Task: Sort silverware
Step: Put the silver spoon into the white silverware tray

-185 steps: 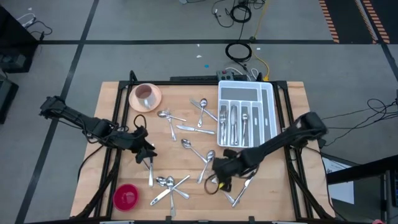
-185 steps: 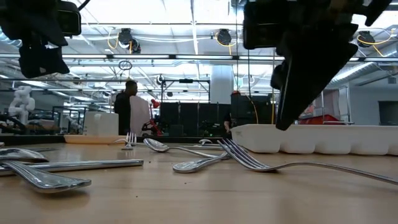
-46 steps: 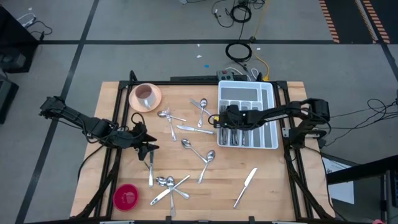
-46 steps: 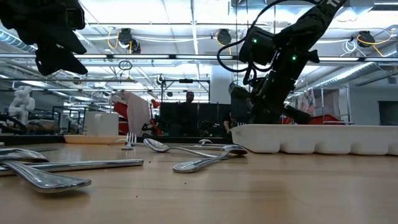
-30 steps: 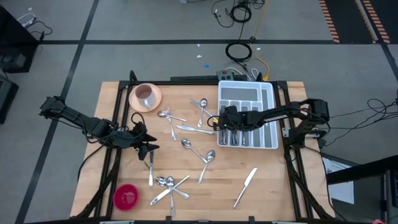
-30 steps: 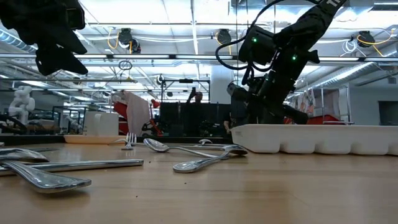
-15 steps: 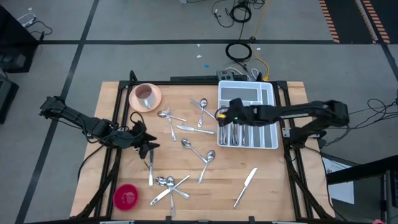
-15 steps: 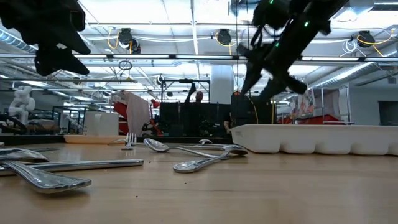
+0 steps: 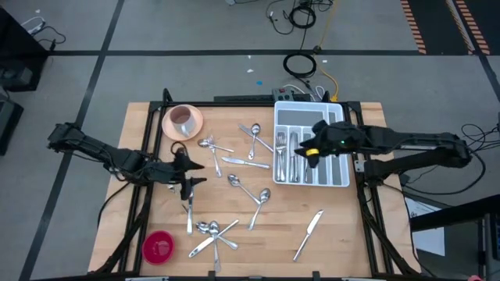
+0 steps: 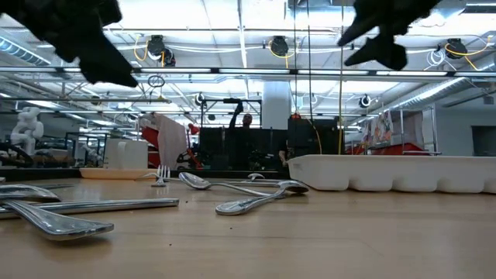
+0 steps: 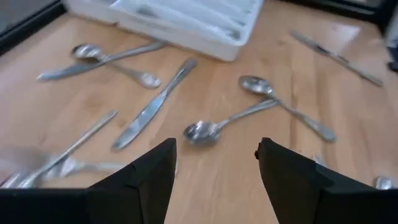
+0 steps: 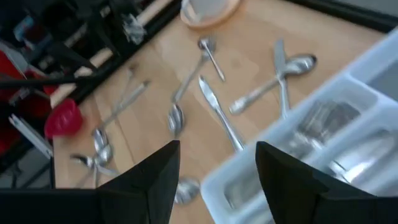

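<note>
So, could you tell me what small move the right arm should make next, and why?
Probably swing out toward the lone knife near the table's front edge. The right gripper hangs over the white tray with its jaws open and empty, and that knife looks like the loose piece nearest its side; the left gripper hovers over the other cutlery.

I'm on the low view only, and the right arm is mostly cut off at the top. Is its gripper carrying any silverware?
Observer: No. The right gripper is open and empty, above the white tray.
Operator: Any loose pieces on that side of the table?
Observer: One table knife lies alone on the wood, apart from the tray.
Operator: And the left arm?
Observer: The left gripper is open and empty, over the table's left half, right by a couple of utensils.
</note>
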